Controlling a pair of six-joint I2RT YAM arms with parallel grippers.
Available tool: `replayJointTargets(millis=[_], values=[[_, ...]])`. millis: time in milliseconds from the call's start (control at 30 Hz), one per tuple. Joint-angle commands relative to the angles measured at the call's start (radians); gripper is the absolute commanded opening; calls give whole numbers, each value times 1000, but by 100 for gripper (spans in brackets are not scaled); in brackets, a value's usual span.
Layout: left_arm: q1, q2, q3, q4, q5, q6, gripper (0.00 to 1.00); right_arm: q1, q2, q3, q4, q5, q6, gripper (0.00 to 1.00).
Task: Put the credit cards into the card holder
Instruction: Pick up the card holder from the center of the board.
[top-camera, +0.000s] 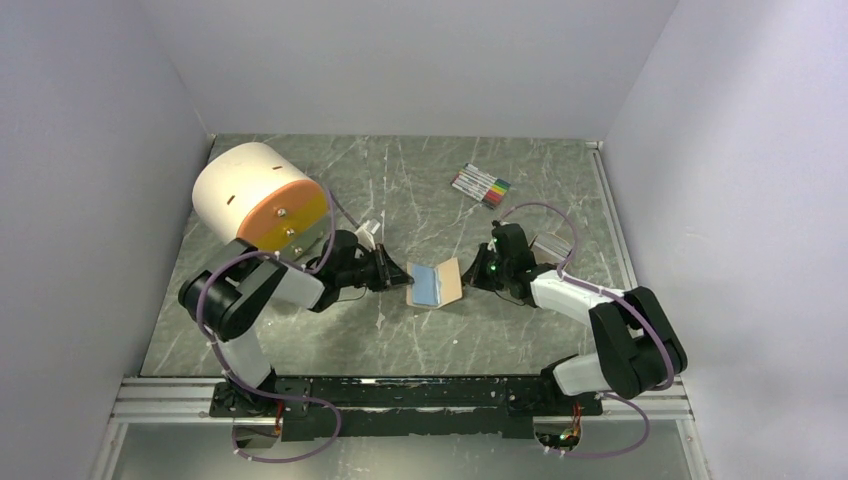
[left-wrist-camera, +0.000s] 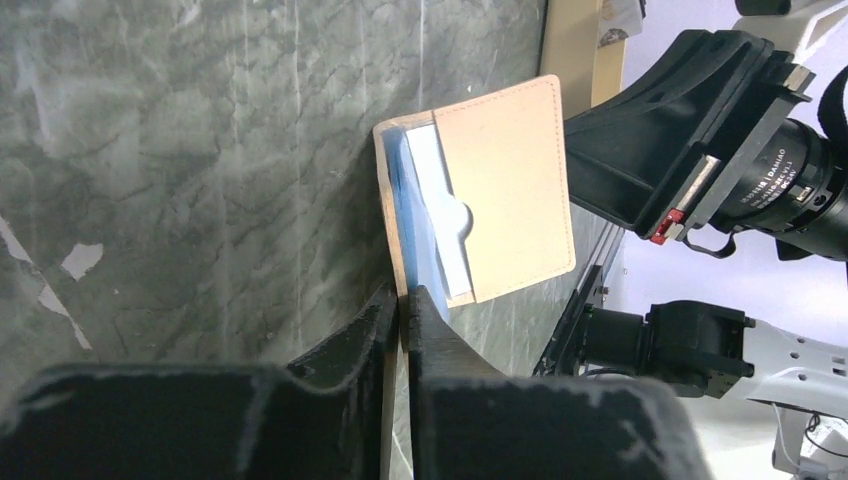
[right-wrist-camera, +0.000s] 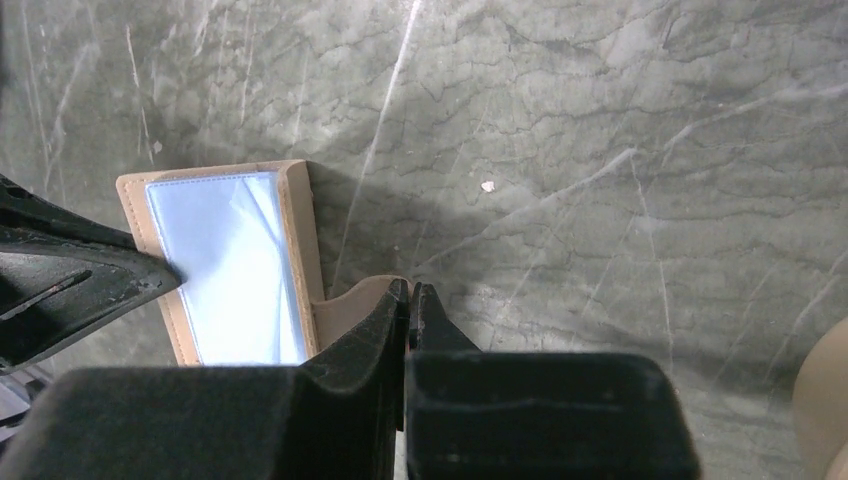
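Note:
The card holder (top-camera: 436, 285) lies open at mid-table, between my two grippers. It is tan outside with a pale blue sleeve (right-wrist-camera: 235, 265) inside. My left gripper (top-camera: 397, 275) is shut on its thin tan edge (left-wrist-camera: 403, 292). My right gripper (top-camera: 470, 278) is shut on the holder's tan tab (right-wrist-camera: 350, 305), fingertips together (right-wrist-camera: 410, 285). In the left wrist view the holder's tan pocket (left-wrist-camera: 510, 190) stands on edge, with a whitish strip (left-wrist-camera: 440, 200) in its slot. I cannot tell whether that strip is a credit card. No loose credit cards are in view.
A bundle of coloured marker pens (top-camera: 481, 186) lies at the back right. A big white cylinder with an orange face (top-camera: 258, 200) stands at the back left, beside my left arm. Grey walls close in three sides, and a metal rail (top-camera: 400, 392) runs along the near edge.

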Motion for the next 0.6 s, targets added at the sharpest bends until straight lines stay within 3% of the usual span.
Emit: replayJointTargets(millis=[0, 200, 300, 400, 467, 567], values=[[-10, 12, 22, 74, 47, 4, 9, -3, -16, 7, -39, 7, -15, 2], [-12, -117, -15, -66, 33, 13, 9, 0, -140, 57, -176, 18, 5, 27], [-19, -220, -47, -160, 8, 13, 9, 24, -248, 74, -241, 16, 24, 35], [-26, -320, -57, -314, -48, 45, 9, 90, -321, 105, -277, 30, 53, 43], [-27, -375, -58, -391, -74, 59, 9, 195, -343, 122, -267, 52, 79, 51], [-27, -437, -67, -472, -92, 52, 9, 325, -330, 146, -198, 77, 107, 55]])
